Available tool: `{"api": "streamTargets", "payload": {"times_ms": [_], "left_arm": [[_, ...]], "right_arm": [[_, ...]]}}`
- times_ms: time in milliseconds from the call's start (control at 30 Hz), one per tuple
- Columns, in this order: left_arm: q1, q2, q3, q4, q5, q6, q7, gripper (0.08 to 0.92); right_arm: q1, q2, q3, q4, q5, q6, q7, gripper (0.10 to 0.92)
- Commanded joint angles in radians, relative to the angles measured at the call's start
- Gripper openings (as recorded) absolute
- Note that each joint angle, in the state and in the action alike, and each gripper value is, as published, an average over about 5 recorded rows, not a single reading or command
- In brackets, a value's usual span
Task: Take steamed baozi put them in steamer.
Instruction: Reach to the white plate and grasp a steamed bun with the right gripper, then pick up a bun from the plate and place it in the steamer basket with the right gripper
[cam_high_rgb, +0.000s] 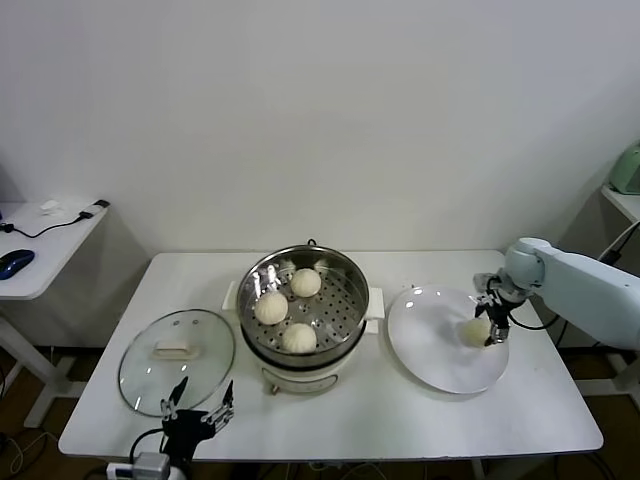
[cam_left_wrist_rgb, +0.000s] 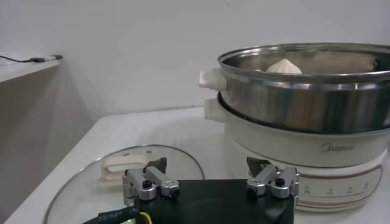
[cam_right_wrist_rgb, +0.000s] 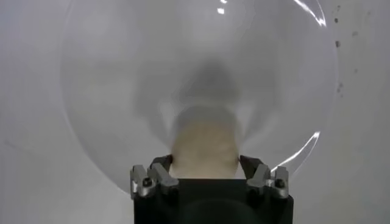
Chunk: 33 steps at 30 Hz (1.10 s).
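Currently the right tool (cam_high_rgb: 488, 325) is down over the white plate (cam_high_rgb: 440, 365), its fingers (cam_right_wrist_rgb: 159, 172) open on either side of the last steamed baozi (cam_high_rgb: 476, 331), which sits on the plate's right part. Three more baozi (cam_high_rgb: 271, 307) lie on the perforated tray inside the steamer (cam_high_rgb: 350, 275) at the middle of the surface (cam_high_rgb: 400, 420). Near the front edge, the left tool (cam_high_rgb: 199, 405) hangs with fingers apart beside the glass lid (cam_high_rgb: 140, 375).

Cream-white baozi (cam_high_rgb: 476, 331) on glossy white plate (cam_high_rgb: 440, 365), right of frame | shiny steel steamer (cam_high_rgb: 345, 270), dotted perforated tray, white base, centre | clear glass lid (cam_high_rgb: 140, 375), white handle, lower left | white table (cam_high_rgb: 520, 420)
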Motion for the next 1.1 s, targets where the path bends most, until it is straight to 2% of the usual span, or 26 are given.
{"api": "streamTargets", "payload": {"times_ms": [33,200,400,633,800,933,1100], "left_arm": [[0.0,0.0,0.0,0.0,0.0,0.002,-0.001,0.823],[-0.004,0.0,0.002,0.003,0.0,0.004,-0.002,0.823],[-0.004,0.0,0.002,0.0,-0.001,0.007,-0.002,0.823],[-0.004,0.003,0.003,-0.01,-0.003,0.014,-0.001,0.823],[-0.006,0.01,0.002,-0.019,-0.012,0.019,-0.001,0.823],[-0.014,0.015,0.005,-0.023,-0.016,0.024,0.0,0.823],[-0.024,0.015,0.011,-0.028,-0.017,0.026,0.0,0.823]], "right_arm": [[0.001,0.0,-0.001,0.009,-0.009,0.002,0.003,0.682],[0.02,0.0,-0.005,0.02,-0.005,0.013,-0.003,0.551],[0.173,-0.014,-0.114,0.092,0.068,0.003,-0.015,0.505],[0.646,0.054,-0.479,0.256,0.443,-0.041,-0.013,0.507],[0.876,0.145,-0.572,0.398,0.708,-0.12,0.009,0.509],[0.964,0.245,-0.556,0.506,0.882,-0.198,0.076,0.509],[0.934,0.351,-0.489,0.577,0.975,-0.282,0.174,0.509]]}}
